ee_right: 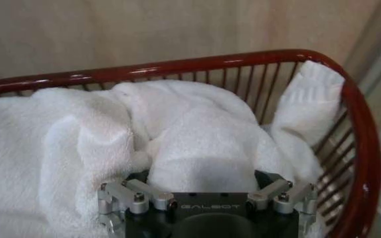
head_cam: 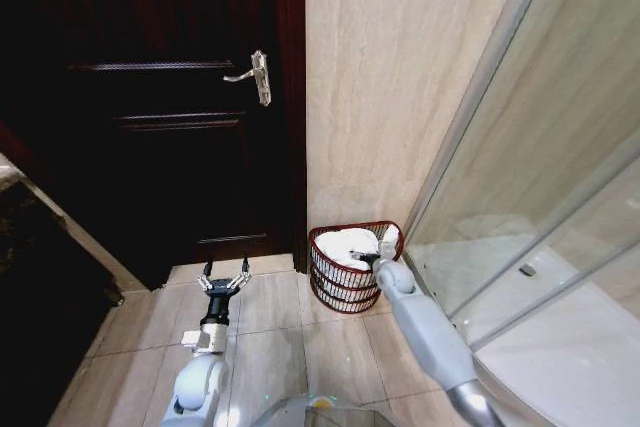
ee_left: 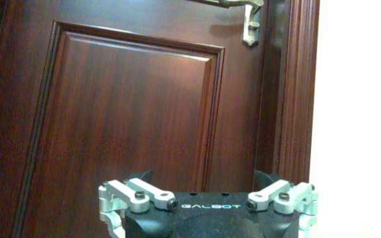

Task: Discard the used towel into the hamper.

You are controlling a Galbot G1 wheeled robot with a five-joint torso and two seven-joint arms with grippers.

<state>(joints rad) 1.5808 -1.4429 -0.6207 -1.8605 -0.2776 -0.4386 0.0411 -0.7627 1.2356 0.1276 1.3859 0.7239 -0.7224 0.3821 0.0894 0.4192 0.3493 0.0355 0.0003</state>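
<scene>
The hamper (head_cam: 340, 294) is a red-brown wire basket standing on the tile floor in the corner between the door and the shower glass. A white towel (head_cam: 347, 244) lies bunched inside it. In the right wrist view the towel (ee_right: 197, 124) fills the hamper (ee_right: 177, 64), and one corner leans up against the inside of the rim. My right gripper (head_cam: 377, 261) is at the hamper's near rim, open, its spread fingers (ee_right: 271, 177) either side of a towel fold. My left gripper (head_cam: 222, 281) hovers open and holding nothing above the floor, left of the hamper, facing the door (ee_left: 131, 114).
A dark wooden door (head_cam: 150, 97) with a metal lever handle (head_cam: 258, 75) stands behind the left arm. A glass shower enclosure (head_cam: 540, 247) runs along the right and a dark cabinet (head_cam: 40, 287) stands at the left. Bare floor tiles (head_cam: 280, 337) lie between the arms.
</scene>
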